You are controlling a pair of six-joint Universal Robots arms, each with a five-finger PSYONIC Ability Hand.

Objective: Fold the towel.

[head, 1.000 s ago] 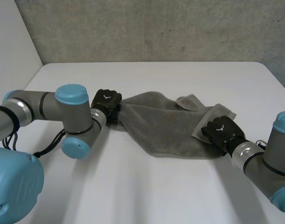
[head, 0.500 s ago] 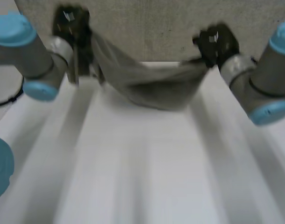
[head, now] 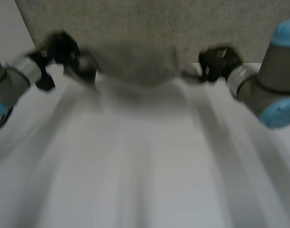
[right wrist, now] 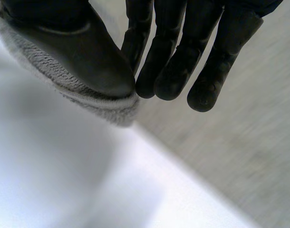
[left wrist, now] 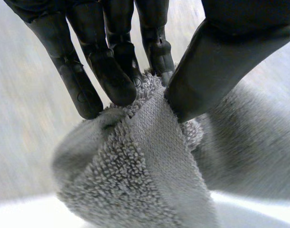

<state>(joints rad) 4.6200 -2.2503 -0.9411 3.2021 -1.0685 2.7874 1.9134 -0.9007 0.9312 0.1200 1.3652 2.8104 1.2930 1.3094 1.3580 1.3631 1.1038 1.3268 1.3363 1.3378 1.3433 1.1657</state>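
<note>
Nearest the camera, the white bench (head: 135, 180) lies bare. Beyond it, 2 grey arms reach toward the far edge, 1 at each side. The left hand (head: 64, 53) and the right hand (head: 219, 61) are raised and well apart. The grey terry towel (head: 135, 66) is strung between them, in front of the concrete wall (head: 135, 21).

In the left wrist view, straight fingers (left wrist: 107, 76) and the thumb pinch a bunched corner of the towel. In the right wrist view, the thumb clamps a hemmed edge of the towel against the fingers (right wrist: 169, 71).

1 second ago the towel lay crumpled on the bench, with both hands low at its ends. Since then it has been lifted and drawn out wider. This probably means the cloth is being spread, ready to lay flat for a first fold.
</note>
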